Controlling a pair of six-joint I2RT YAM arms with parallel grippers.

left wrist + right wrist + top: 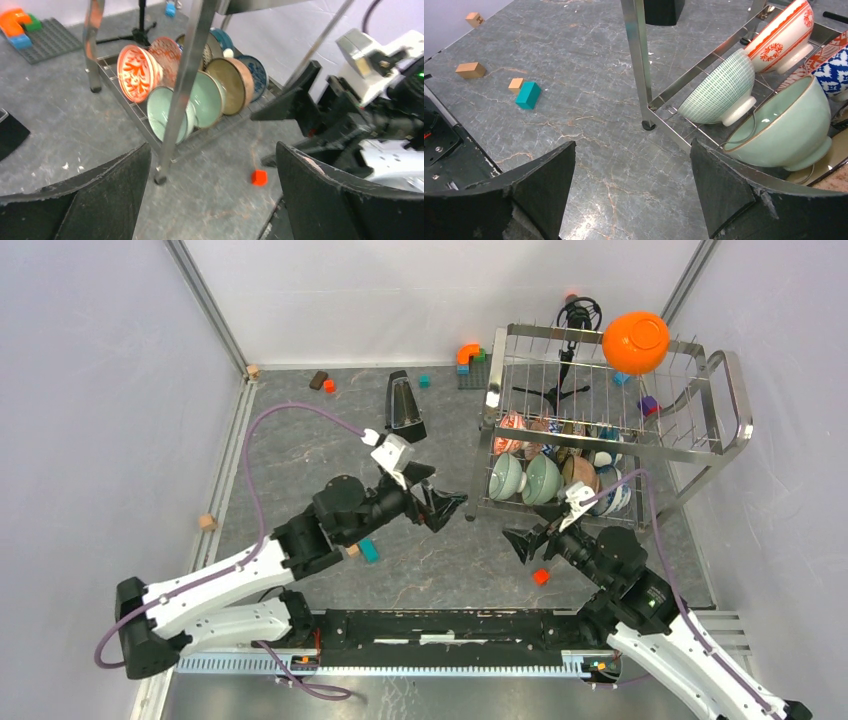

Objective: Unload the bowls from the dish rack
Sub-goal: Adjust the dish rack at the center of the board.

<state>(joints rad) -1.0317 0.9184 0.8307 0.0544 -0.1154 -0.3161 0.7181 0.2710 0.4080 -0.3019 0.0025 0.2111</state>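
Note:
The steel dish rack (742, 400) stands at the back right. A bright orange bowl (636, 341) sits on its top tier. On the lower tier several bowls stand on edge: pale green (507, 477), brown-gold (578, 472), red-and-white (510, 430), blue-and-white (615, 495). My left gripper (455, 512) is open just left of the rack's front corner, holding nothing (212, 150). It faces the red-and-white bowl (137, 72) and a pale green bowl (161, 112). My right gripper (527, 540) is open and empty (634, 145) near the front of the rack. A pale green bowl (784, 130) stands in the rack just beyond it.
A rack leg (639, 60) stands ahead of the right gripper. A red block (541, 576) and a teal block (369, 550) lie on the table near the arms. A black microphone stand (570, 350), a black wedge-shaped object (404, 405) and a grey baseplate (472, 375) are at the back.

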